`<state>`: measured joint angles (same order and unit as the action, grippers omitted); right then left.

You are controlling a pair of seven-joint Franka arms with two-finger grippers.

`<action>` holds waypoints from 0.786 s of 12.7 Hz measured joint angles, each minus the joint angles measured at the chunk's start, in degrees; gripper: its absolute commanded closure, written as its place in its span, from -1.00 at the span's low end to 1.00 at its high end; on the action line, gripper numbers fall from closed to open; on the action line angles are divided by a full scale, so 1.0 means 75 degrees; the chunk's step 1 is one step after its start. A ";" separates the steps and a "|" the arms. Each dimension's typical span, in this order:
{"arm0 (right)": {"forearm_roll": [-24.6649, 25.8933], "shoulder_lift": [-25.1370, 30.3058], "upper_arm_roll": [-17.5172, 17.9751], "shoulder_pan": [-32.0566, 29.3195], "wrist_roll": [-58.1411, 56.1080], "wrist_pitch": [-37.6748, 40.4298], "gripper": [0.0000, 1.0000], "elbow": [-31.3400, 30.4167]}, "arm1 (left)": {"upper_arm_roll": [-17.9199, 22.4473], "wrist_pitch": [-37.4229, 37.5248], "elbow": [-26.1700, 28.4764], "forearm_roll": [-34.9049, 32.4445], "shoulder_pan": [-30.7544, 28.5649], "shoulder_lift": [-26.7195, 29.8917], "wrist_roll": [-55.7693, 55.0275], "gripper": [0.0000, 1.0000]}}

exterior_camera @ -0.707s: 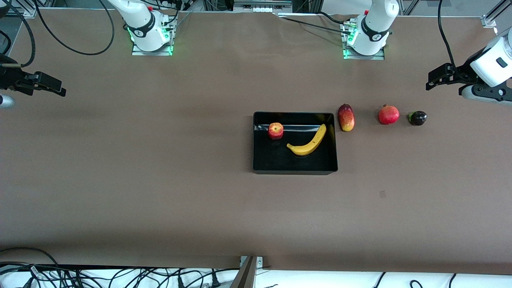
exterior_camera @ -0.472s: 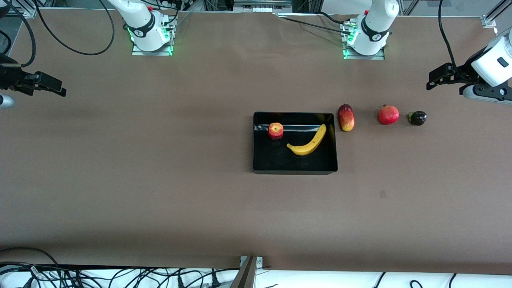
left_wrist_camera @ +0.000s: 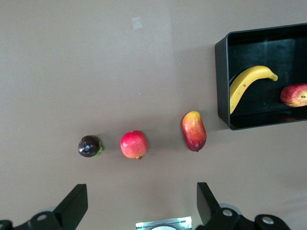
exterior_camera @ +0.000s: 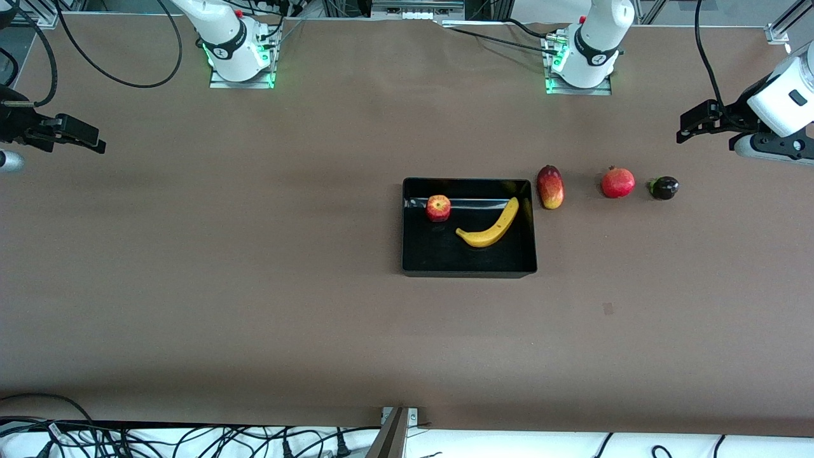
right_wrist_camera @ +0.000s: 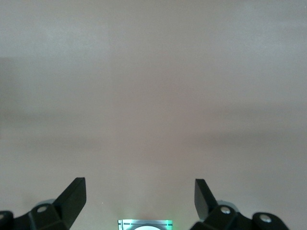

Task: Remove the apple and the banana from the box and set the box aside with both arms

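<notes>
From the front, almost nothing has moved. The apple (exterior_camera: 438, 208) and banana (exterior_camera: 490, 226) lie in the box (exterior_camera: 469, 271). The left gripper (exterior_camera: 690, 124) and right gripper (exterior_camera: 89, 141) wait high at the table's ends.

Left wrist: fingers (left_wrist_camera: 74, 206) spread wide, holding nothing.

Right wrist: fingers (right_wrist_camera: 73, 197) wide too. No fruit is out yet.

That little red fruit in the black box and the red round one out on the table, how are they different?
The apple lies inside the box beside the banana; the pomegranate sits on the bare table, toward the left arm's end.
The apple is smaller, with yellowish patches and a pale dimpled top; the pomegranate is larger, plain red.
The apple looks squat; the pomegranate is rounder, with a small crown.
Both are reddish, and no gripper touches either.
</notes>
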<state>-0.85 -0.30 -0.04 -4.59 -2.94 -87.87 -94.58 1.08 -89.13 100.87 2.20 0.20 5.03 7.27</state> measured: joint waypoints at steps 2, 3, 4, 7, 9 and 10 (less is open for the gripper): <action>0.0000 0.0000 0.0002 0.0000 0.0000 0.0000 -1.00 0.0000 | -0.0010 -0.0011 -0.0059 0.0000 0.0000 -0.0074 0.0177 -1.00; 0.0000 0.0000 0.0004 0.0000 0.0000 0.0000 -1.00 0.0000 | -0.0013 0.0000 -0.0144 0.0000 0.0001 -0.0155 0.0272 -1.00; 0.0000 0.0000 0.0006 0.0002 0.0000 0.0000 -1.00 0.0001 | -0.0026 0.0101 -0.0260 0.0000 0.0006 -0.0264 0.0301 -1.00; 0.0000 0.0000 0.0019 0.0007 0.0000 0.0000 -1.00 0.0002 | -0.0195 0.0404 -0.0561 0.0000 0.0042 -0.0619 0.0305 -1.00; 0.0000 0.0000 0.0021 0.0008 0.0000 0.0000 -1.00 0.0004 | -0.0429 0.0421 -0.0663 0.0000 0.0054 -0.0747 0.0307 -1.00; 0.0000 0.0000 0.0023 0.0009 0.0000 0.0000 -1.00 0.0005 | -0.0657 0.0424 -0.0679 0.0000 0.0073 -0.0797 0.0291 -1.00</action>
<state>-0.85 -0.30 0.13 -4.52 -2.94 -87.87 -94.54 -3.85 -85.95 95.78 2.20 0.75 -0.95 9.46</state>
